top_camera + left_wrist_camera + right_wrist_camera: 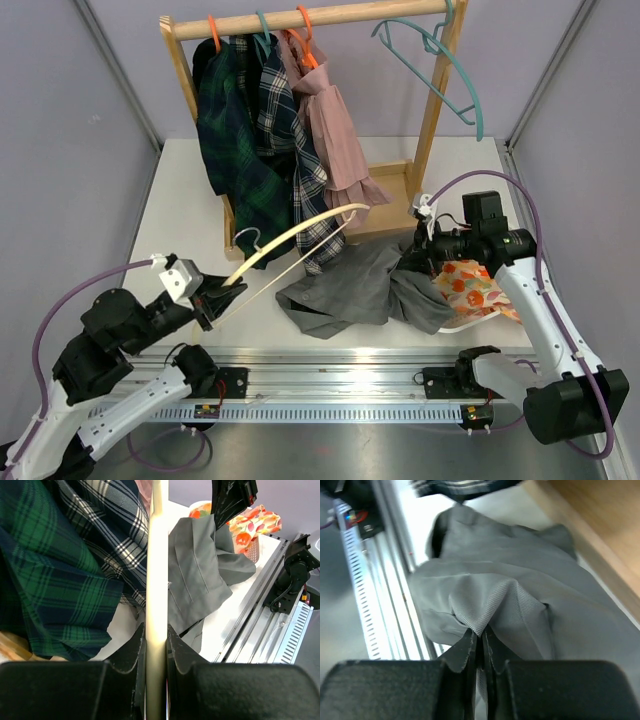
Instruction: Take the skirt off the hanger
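Observation:
A grey skirt (360, 290) lies crumpled on the white table in front of the rack. My right gripper (418, 262) is shut on a fold of it (485, 610), pinching the cloth between its fingertips (464, 647). My left gripper (222, 297) is shut on one end of a cream hanger (290, 240), which slants up from the gripper toward the rack, bare of cloth. In the left wrist view the hanger bar (158, 580) runs straight up between the fingers (131, 650), with the skirt (195, 575) to its right.
A wooden rack (300, 18) at the back holds plaid garments (250, 140), a pink garment (335, 140) and an empty teal hanger (440, 70). A floral cloth (475, 290) lies in a white tray at the right. A metal rail (340, 365) runs along the near edge.

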`<state>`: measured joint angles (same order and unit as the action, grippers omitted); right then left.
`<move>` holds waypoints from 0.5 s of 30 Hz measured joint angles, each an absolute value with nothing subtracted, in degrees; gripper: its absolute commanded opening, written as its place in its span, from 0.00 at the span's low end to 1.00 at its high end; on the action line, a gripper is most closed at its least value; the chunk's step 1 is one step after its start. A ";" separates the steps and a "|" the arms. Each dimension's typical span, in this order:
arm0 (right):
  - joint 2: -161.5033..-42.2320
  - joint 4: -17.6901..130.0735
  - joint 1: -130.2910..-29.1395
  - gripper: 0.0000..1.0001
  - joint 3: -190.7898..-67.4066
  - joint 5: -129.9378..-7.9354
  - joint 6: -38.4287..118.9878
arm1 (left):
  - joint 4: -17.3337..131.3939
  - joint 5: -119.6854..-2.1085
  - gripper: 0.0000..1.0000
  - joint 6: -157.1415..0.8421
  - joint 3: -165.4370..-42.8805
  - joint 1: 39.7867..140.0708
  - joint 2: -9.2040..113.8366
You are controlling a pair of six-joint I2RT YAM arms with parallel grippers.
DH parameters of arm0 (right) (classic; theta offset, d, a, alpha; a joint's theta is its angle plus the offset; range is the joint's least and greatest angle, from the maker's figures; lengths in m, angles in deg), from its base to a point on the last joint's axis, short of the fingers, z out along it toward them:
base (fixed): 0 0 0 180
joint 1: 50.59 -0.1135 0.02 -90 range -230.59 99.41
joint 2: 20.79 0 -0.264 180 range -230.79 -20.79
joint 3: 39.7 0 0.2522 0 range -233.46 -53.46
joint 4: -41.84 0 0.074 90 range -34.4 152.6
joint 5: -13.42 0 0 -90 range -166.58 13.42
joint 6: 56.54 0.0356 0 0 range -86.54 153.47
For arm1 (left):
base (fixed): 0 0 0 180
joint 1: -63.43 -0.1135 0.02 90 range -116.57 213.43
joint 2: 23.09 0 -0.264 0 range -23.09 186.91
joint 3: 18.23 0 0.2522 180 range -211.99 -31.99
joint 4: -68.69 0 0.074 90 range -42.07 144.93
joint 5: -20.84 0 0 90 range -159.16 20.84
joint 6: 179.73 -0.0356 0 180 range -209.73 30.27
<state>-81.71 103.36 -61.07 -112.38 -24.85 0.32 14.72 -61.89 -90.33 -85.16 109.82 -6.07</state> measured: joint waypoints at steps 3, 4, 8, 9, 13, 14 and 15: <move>-81.95 104.83 -61.09 0.37 -111.92 -20.24 -2.70 | 16.43 -61.13 0.00 -90.31 -84.00 109.84 -4.57; -81.98 105.14 -61.09 0.53 -111.92 -19.28 -3.70 | 17.02 -60.69 0.00 -90.31 -83.52 109.82 -3.87; -81.98 107.65 -61.09 0.68 -112.29 -17.97 -8.73 | 18.72 -59.18 0.00 -90.33 -81.99 109.82 -1.09; -81.98 108.81 -61.09 0.70 -112.73 -18.16 -10.33 | 18.87 -58.87 0.00 -90.35 -81.99 109.82 -0.33; -80.88 111.82 -61.09 0.73 -115.02 -20.46 -16.07 | 19.81 -57.52 0.00 -91.40 -81.99 109.82 2.34; -80.03 112.15 -61.09 0.74 -115.29 -20.85 -17.65 | 20.05 -57.10 0.00 -91.77 -81.99 109.82 2.95; -79.07 112.44 -61.09 0.74 -115.37 -21.18 -18.92 | 20.23 -56.80 0.00 -92.01 -81.99 109.82 3.41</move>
